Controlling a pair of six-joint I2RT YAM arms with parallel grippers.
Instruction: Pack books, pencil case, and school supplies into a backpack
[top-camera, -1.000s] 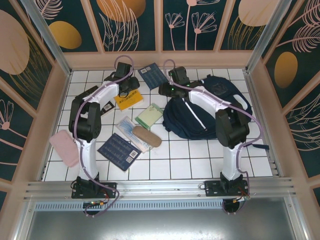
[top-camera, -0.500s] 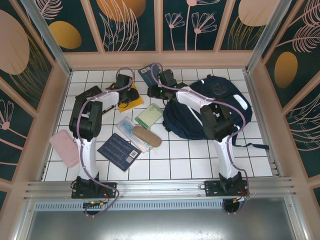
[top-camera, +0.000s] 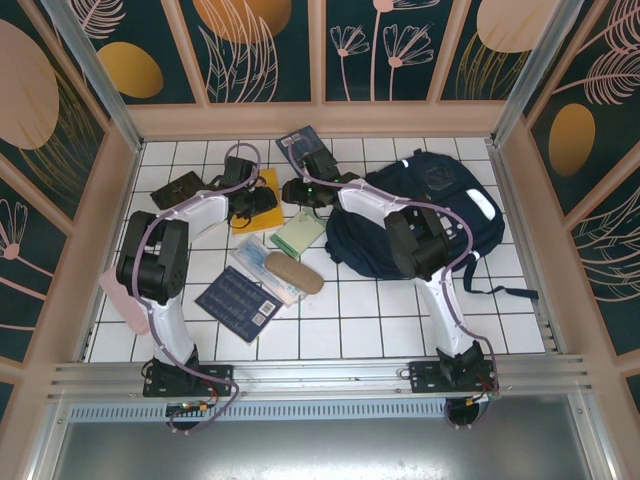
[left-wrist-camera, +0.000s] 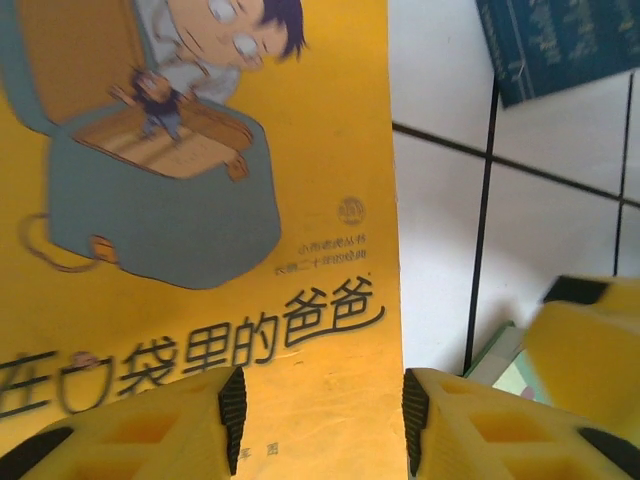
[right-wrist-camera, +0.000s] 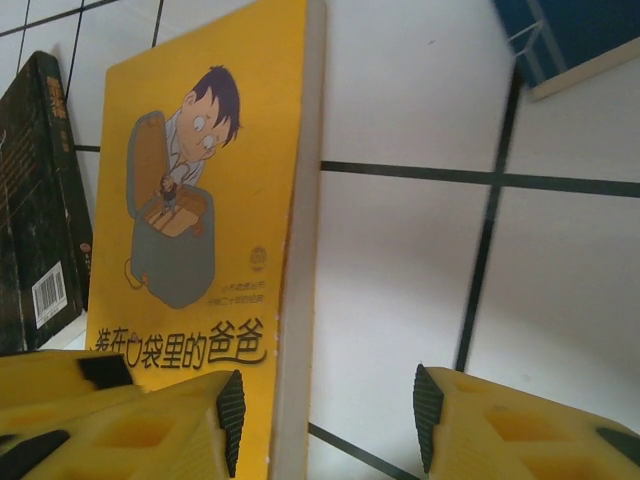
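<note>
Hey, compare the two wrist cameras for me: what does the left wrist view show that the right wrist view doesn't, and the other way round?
Left wrist, not right wrist: a corner of the pale green box at the lower right, past the yellow book's edge.
Right wrist, not left wrist: the black book with a white barcode label, lying left of the yellow book.
Both: the yellow book with its cartoon figure, a corner of a navy book at the top right, and the white tiled table.

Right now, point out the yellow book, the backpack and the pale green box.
yellow book (left-wrist-camera: 210, 200), left wrist view, cover middle.
backpack (top-camera: 440, 180), top external view, upper panel.
pale green box (top-camera: 297, 232), top external view, lid centre.
</note>
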